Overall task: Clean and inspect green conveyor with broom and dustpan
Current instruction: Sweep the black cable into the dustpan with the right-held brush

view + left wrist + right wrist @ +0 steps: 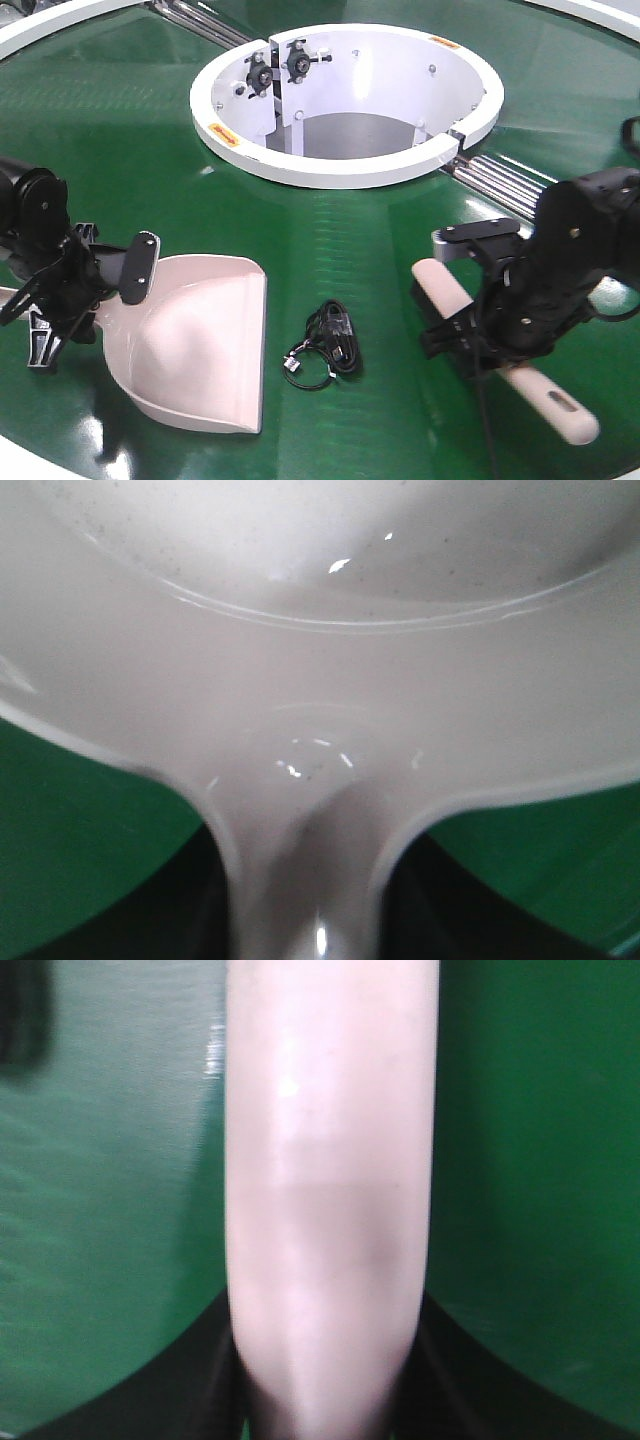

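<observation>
The green conveyor (380, 250) fills the front view. The beige dustpan (200, 335) lies on it at the left, with its flat lip facing right. My left gripper (108, 290) is shut on its handle. In the left wrist view the dustpan (320, 660) fills the frame, and its neck runs down between my dark fingers (200, 910). At the right, the beige broom (445, 290) lies slanted, its slotted handle pointing toward the near right. My right gripper (478, 338) is shut around its middle. The right wrist view shows the broom (330, 1160) held between the fingers (215, 1380).
A small bundle of black cable (325, 352) lies on the belt between the dustpan lip and the broom. The white ring hub (345, 165) stands behind, with steel rollers (500, 185) to its right. The white rim (60, 25) curves along the far left.
</observation>
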Controlling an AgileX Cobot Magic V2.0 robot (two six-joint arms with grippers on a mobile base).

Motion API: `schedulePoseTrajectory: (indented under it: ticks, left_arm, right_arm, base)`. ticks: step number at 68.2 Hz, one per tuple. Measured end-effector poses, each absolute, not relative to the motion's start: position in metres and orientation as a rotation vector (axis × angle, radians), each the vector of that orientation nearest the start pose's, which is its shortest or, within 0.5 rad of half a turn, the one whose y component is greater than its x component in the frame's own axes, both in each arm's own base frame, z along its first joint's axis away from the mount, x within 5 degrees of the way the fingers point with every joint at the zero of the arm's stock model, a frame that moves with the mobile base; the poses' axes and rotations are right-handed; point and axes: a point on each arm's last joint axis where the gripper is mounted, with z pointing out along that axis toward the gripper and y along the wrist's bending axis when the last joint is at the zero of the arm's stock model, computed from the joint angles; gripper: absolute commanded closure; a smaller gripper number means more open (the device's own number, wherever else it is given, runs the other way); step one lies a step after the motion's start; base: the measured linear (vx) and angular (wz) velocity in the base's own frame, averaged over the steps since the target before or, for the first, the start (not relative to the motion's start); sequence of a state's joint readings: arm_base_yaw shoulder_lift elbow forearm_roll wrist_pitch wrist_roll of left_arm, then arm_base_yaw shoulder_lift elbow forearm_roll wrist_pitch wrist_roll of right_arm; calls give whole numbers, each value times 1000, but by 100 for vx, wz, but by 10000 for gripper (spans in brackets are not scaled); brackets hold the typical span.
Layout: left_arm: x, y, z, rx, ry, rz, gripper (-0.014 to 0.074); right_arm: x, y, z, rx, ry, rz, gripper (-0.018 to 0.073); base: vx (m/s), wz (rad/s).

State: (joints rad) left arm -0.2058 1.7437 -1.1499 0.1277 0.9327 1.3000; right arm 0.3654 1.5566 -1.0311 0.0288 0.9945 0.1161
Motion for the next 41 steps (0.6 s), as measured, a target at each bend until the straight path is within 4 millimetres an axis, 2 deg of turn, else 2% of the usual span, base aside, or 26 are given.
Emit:
schedulePoseTrajectory:
  ticks: [7,19,31,41]
  left_arm:
    - [324,-58,202,-2259,-2250,-255,604]
    - [324,-58,202,-2259,-2250,-255,604]
    - [324,-58,202,-2259,-2250,-255,604]
    - [324,-58,202,-2259,-2250,-255,604]
  right_arm:
    - [260,117,229,-304,2987,111,564]
    - [256,127,229,-174,2992,91,564]
    - [258,130,218,-66,3037,88,564]
    - [256,142,208,-72,3079,111,564]
  base:
    - [0,0]
    - [0,0]
    - [0,0]
    - [0,0]
